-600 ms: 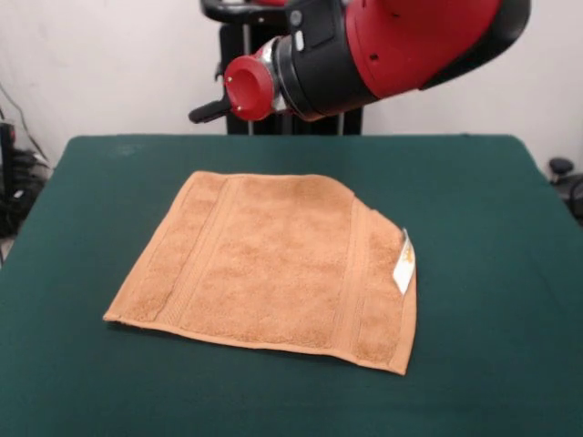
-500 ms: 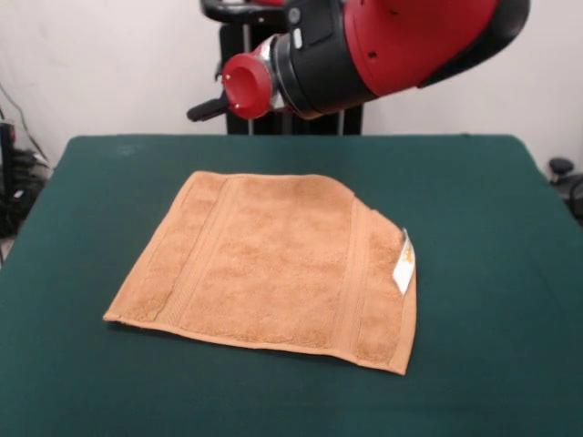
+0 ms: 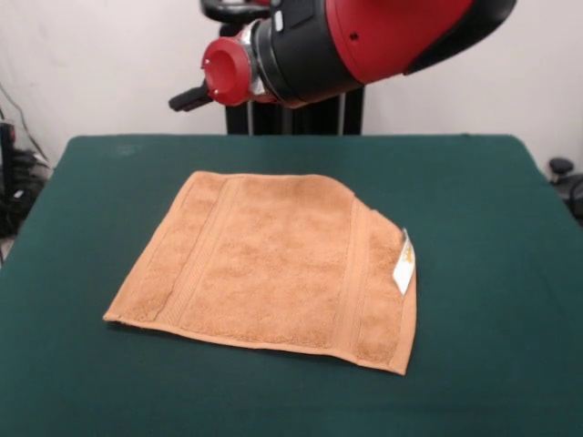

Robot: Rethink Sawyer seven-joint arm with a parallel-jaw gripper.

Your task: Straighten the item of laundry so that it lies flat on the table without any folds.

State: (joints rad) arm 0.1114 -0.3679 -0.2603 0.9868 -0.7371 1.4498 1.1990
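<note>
One tan towel (image 3: 273, 269) lies on the table (image 3: 483, 228), below the raised arm (image 3: 346, 41).

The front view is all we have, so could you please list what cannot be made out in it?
- Upper part of the arm: not seen; the red and black arm is cut off by the top edge.
- Small white tag on the tan-orange terry towel: print too small to read.
- Towel's far right corner: looks tucked under; underside hidden.
- Dark green felt table: near edge cut off.
</note>
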